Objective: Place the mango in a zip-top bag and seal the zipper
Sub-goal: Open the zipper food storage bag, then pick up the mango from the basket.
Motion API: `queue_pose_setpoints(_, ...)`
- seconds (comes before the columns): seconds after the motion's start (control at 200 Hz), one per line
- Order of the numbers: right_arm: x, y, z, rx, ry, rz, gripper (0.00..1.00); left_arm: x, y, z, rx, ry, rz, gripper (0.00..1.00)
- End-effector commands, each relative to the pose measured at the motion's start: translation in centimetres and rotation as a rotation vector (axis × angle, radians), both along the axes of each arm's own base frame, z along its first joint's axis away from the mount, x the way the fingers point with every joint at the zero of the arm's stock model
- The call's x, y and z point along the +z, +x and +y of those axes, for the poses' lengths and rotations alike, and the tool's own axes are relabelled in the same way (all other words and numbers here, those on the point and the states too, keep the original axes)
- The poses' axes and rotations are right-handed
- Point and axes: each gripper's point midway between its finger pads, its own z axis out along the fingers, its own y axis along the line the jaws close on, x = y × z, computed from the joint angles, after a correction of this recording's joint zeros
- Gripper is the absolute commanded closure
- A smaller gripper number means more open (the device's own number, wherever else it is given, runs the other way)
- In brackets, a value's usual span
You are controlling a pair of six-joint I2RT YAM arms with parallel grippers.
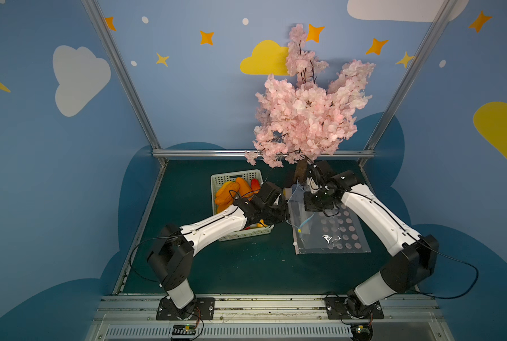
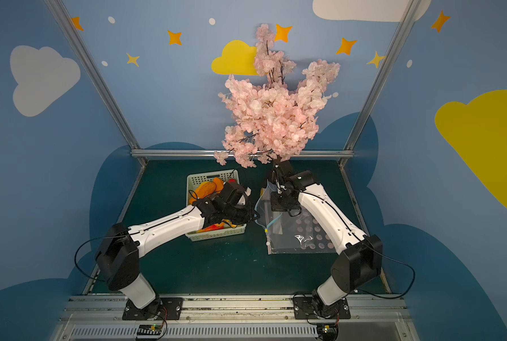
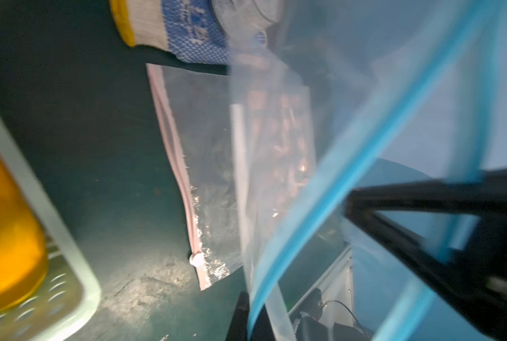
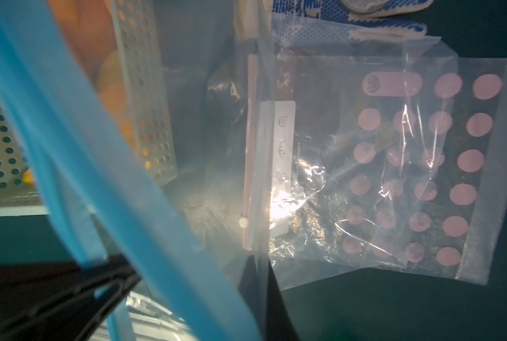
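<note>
Hanging between my 2 claws, the zip-top bag (image 1: 295, 206) is lifted off the green table mat (image 1: 246, 265), with its rim side turned toward the basket. Its blue zipper (image 3: 349, 165) is unsealed, and both wrist views show the 2 strips running apart. My left gripper (image 1: 287, 218) is pinched together on the nearer part of the rim. My right gripper (image 1: 304, 192) is pinched together on the farther, higher part.

The mango (image 1: 227, 193) lies in the white perforated basket (image 1: 234, 176), just to the left of the bag, among other yellow-orange and red fruit. I cannot tell it from its neighbours with full certainty. My left arm crosses over the basket's near half and hides part of the contents.

Below the raised bag, a 2nd clear bag (image 1: 334, 239) printed with pink dots lies flat on the mat. Its pink zipper carries a small white slider (image 3: 197, 260) at the near end. A white-and-blue knitted glove (image 3: 172, 29) lies at that bag's far end. A pink blossom tree (image 1: 305, 112) stands at the back of the mat, behind my right gripper.
</note>
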Motion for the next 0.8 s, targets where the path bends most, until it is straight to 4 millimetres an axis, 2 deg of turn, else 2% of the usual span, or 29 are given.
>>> queue_pose_setpoints(0.0,2.2,-1.3,-2.1,-0.064,-0.051,-0.021,1.00,-0.6,1.2,1.2,0.091,0.047,0.052,0.97)
queue_pose_setpoints(0.17,1.4,-1.2,-2.0,-0.096,-0.045,-0.003,1.00,-0.4,1.7,1.3,0.128,0.037,0.069,0.95)
queue_pose_setpoints(0.2,1.3,-1.2,-2.0,-0.109,-0.047,0.003,1.00,-0.3,1.7,1.3,0.132,0.037,0.076,0.89)
queue_pose_setpoints(0.255,1.3,-1.0,-2.2,-0.139,-0.061,0.008,1.00,-0.4,1.5,1.4,0.139,0.037,0.100,0.70)
queue_pose_setpoints(0.33,1.3,-0.6,-2.8,-0.193,-0.097,0.005,1.00,0.0,1.3,1.8,0.161,0.024,0.121,0.51)
queue_pose_setpoints(0.405,1.2,-0.2,-2.9,-0.234,-0.101,0.004,1.00,1.2,1.1,2.7,0.196,0.009,0.118,0.40)
queue_pose_setpoints(0.501,0.5,0.0,-2.3,-0.261,-0.090,0.026,1.00,2.5,0.7,5.3,0.275,0.027,0.119,0.34)
queue_pose_setpoints(0.616,-0.4,0.2,-1.4,-0.253,-0.083,0.050,1.00,2.5,0.8,10.8,0.373,0.132,0.136,0.31)
queue_pose_setpoints(0.721,-0.6,0.4,-1.0,-0.252,-0.078,0.050,1.00,0.7,1.3,15.2,0.384,0.329,0.164,0.26)
queue_pose_setpoints(0.796,-0.8,0.6,-0.7,-0.245,-0.075,0.051,1.00,-1.1,2.2,16.2,0.346,0.397,0.166,0.22)
